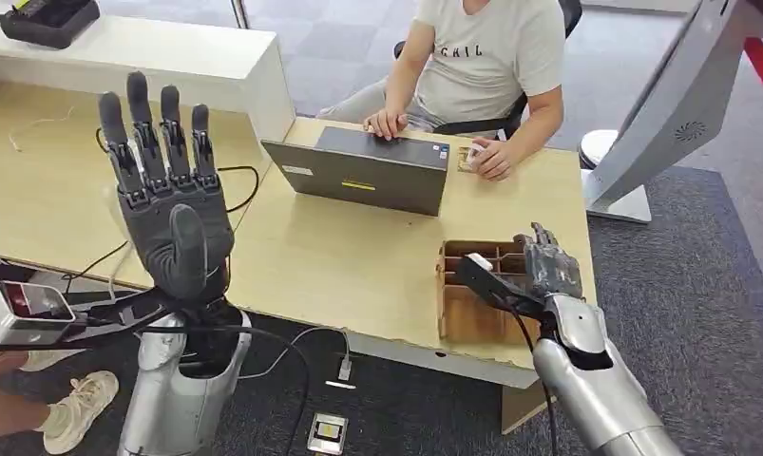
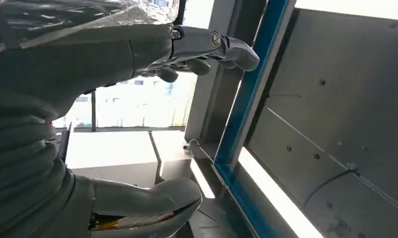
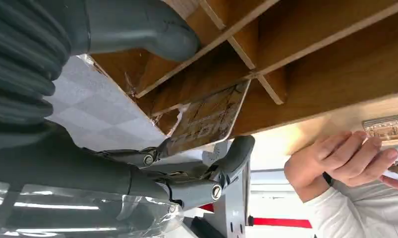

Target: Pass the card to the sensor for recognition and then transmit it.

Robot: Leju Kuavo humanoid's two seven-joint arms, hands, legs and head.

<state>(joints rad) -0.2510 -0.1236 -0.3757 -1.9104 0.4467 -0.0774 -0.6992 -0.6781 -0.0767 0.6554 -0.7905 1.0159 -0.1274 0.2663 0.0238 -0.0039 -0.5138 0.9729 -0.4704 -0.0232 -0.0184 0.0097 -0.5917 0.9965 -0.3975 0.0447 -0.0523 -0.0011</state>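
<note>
A worn, brown-patterned card [image 3: 206,119] leans inside a compartment of the wooden divider box [image 1: 467,313] at the desk's near right corner. My right hand [image 1: 548,266] reaches into that box. Its fingers [image 3: 226,158] touch the card's lower edge, while the thumb [image 3: 152,34] stays apart on the other side of a divider. My left hand [image 1: 168,190] is raised upright over the desk's left part, fingers spread and holding nothing. The camera, grey with a red window, sits at the lower left on a bracket fixed to my left wrist.
A person sits behind an open grey laptop [image 1: 368,171] and holds small cards [image 1: 472,157] in one hand. Cables trail off the desk's front edge. A white stand [image 1: 662,114] rises at the right. A small device [image 1: 327,432] lies on the floor.
</note>
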